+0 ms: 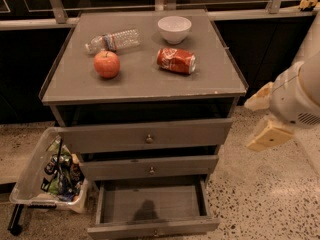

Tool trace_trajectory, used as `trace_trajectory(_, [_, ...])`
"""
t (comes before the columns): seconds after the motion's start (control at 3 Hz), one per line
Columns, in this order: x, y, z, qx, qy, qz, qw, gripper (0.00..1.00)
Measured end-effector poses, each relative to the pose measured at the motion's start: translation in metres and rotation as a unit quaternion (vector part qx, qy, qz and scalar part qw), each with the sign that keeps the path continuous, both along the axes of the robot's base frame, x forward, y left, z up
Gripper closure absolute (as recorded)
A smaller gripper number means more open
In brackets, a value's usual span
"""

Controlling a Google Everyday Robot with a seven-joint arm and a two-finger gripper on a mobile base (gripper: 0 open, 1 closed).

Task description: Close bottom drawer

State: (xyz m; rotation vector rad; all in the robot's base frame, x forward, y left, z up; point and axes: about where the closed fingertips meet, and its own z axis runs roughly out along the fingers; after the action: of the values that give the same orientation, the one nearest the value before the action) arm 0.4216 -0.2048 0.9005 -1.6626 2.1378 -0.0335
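Observation:
The bottom drawer (150,204) of the grey-brown cabinet is pulled far out, and its shallow tray is empty. Its slim front panel (125,230) lies at the bottom edge of the view, with the small round knob (156,232) at its centre. My gripper (263,117) hangs in the air to the right of the cabinet, higher than the top drawer and well above and to the right of the bottom drawer. Its two tan fingers (270,136) stand apart with nothing between them.
The top drawer (145,136) and middle drawer (150,168) stand slightly out. On the cabinet top (145,81) are an apple (106,63), a lying water bottle (112,40), a white bowl (174,29) and a lying red can (176,60). A clear bin of snacks (47,171) sits on the floor at the left.

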Motion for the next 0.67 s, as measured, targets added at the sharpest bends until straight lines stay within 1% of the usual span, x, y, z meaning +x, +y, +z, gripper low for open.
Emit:
trace_trajectory(0.33, [0.0025,0.0032,-0.0417,0.026,-0.003,-0.001,0.9997,0.61])
trace_trajectory(0.67, [0.0048,0.0034,-0.0438,0.027,-0.008,-0.003,0.9996,0.84])
